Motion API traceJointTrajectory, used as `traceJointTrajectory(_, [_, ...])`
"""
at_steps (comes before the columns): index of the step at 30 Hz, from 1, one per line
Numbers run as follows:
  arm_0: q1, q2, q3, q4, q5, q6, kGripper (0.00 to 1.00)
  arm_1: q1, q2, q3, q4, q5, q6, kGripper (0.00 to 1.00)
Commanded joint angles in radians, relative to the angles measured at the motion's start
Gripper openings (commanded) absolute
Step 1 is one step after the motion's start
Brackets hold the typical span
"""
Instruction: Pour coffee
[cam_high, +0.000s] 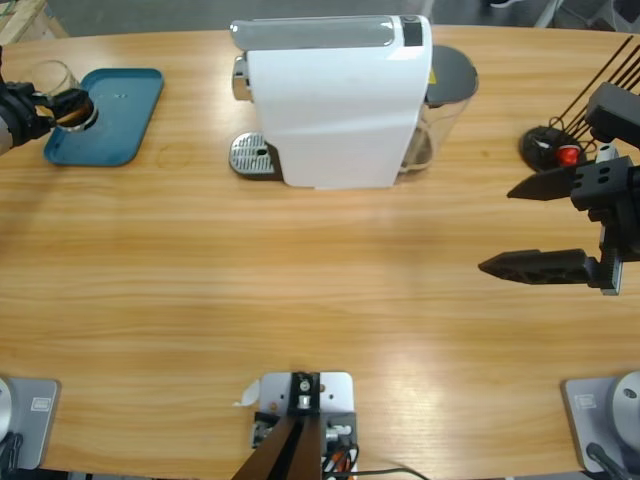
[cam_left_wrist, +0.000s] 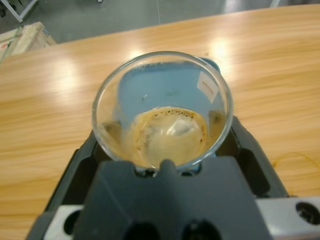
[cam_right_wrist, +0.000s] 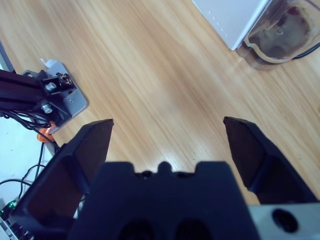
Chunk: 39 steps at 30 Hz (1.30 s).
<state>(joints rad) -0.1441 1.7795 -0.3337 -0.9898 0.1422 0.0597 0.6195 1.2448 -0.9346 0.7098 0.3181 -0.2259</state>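
I have the left gripper (cam_high: 62, 106) clenched on the clear tumbler (cam_left_wrist: 162, 107), its fingers (cam_left_wrist: 75, 167) pressing the glass wall from either side, out at the far left end of the table (cam_high: 320, 290) and over the near corner of the blue tray (cam_high: 115, 110). The coffee (cam_left_wrist: 170, 135) sits as a shallow brown pool in the bottom of the tumbler, with a lighter foamy ring at its edge. I judge the glass to be light but hard, smooth and breakable, so it could slip or crack if squeezed badly; a hold low on the wall, as now, seems the safest place, and the liquid will slosh if I tilt quickly. The right gripper (cam_high: 555, 225) hangs over the right end of the table with its fingers spread wide and nothing between them. The white coffee machine (cam_high: 335, 100) stands at the back middle with its drip grille (cam_high: 250, 155) facing left, well apart from the tumbler. A black base with a red button (cam_high: 552, 150) lies at the far right, behind the right gripper.
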Motion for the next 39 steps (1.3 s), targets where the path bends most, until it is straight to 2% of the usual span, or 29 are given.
traceJointTrajectory(1, [0.009,0.110,0.005,-0.021,-0.014,-0.023,0.287,0.011,-0.015,0.032,-0.007,-0.010,0.017,1.000])
traceJointTrajectory(16, [0.044,0.178,-0.040,-0.021,-0.028,-0.026,0.290,0.011,-0.019,0.031,-0.006,-0.010,0.019,1.000])
traceJointTrajectory(17, [0.044,0.180,-0.041,-0.021,-0.031,-0.026,0.344,0.011,-0.019,0.031,-0.006,-0.010,0.019,1.000])
traceJointTrajectory(18, [0.044,0.181,-0.040,-0.021,-0.032,-0.026,0.548,0.011,-0.019,0.031,-0.006,-0.010,0.019,1.000])
traceJointTrajectory(19, [0.044,0.178,-0.038,-0.021,-0.033,-0.026,0.705,0.011,-0.018,0.031,-0.006,-0.010,0.019,1.000])
traceJointTrajectory(21, [0.043,0.166,-0.036,-0.021,-0.033,-0.025,0.950,0.011,-0.017,0.031,-0.006,-0.010,0.020,1.000])
traceJointTrajectory(23, [0.043,0.160,-0.035,-0.020,-0.037,-0.025,0.996,0.011,-0.014,0.030,-0.006,-0.010,0.020,1.000])
traceJointTrajectory(29, [0.033,0.104,0.004,-0.020,-0.039,-0.024,0.996,0.011,-0.019,0.030,-0.006,-0.010,0.020,1.000])
traceJointTrajectory(33, [-0.027,-0.066,0.065,0.015,-0.033,-0.021,0.996,0.011,-0.015,0.030,-0.006,-0.010,0.020,1.000])
traceJointTrajectory(35, [-0.084,-0.222,0.082,0.116,-0.030,-0.020,0.996,0.011,-0.017,0.030,-0.006,-0.010,0.020,1.000])
traceJointTrajectory(37, [-0.170,-0.460,0.047,0.341,-0.032,-0.019,0.996,0.011,-0.022,0.033,-0.007,-0.010,0.020,1.000])
traceJointTrajectory(39, [-0.246,-0.679,-0.076,0.668,-0.045,-0.013,0.996,0.011,-0.030,0.036,-0.008,-0.010,0.023,1.000])
